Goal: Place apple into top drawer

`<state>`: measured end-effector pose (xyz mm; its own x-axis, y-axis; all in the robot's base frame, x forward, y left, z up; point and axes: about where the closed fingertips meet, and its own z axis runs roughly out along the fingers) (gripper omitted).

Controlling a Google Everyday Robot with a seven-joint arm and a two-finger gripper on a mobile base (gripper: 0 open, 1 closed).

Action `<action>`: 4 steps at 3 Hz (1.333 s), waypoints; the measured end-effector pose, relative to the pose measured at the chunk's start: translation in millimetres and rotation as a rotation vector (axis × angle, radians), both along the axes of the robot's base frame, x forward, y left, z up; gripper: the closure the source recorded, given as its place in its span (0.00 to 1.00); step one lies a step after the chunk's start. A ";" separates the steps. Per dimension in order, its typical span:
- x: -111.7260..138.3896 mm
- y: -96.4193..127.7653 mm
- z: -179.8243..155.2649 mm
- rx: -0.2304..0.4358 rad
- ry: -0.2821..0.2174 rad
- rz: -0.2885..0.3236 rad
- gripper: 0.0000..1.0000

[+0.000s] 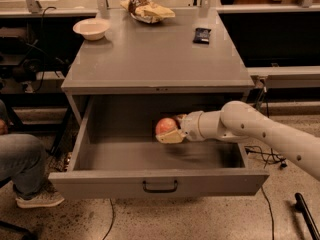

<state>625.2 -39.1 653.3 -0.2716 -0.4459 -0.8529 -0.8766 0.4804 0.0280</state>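
Observation:
The top drawer [160,183] of the grey cabinet is pulled wide open, its dark handle centred on the front panel. My gripper [169,130] reaches in from the right over the middle of the drawer and is opening to release the pinkish-red apple [165,125]. The apple is a little above the drawer floor, near the centre. My white arm [260,131] crosses the drawer's right wall.
On the cabinet top stand a beige bowl [91,28] at the back left, a crumpled snack bag [146,9] at the back middle and a small dark packet [202,35] at the right. A seated person's leg and shoe [25,169] are at the left.

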 end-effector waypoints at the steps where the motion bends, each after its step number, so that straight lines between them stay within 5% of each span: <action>1: 2.9 8.7 -3.6 -0.011 0.002 0.024 0.05; 3: -16.9 -4.5 24.1 -0.015 -0.034 -0.008 0.00; 4: -61.3 -49.4 79.2 -0.037 -0.105 -0.140 0.00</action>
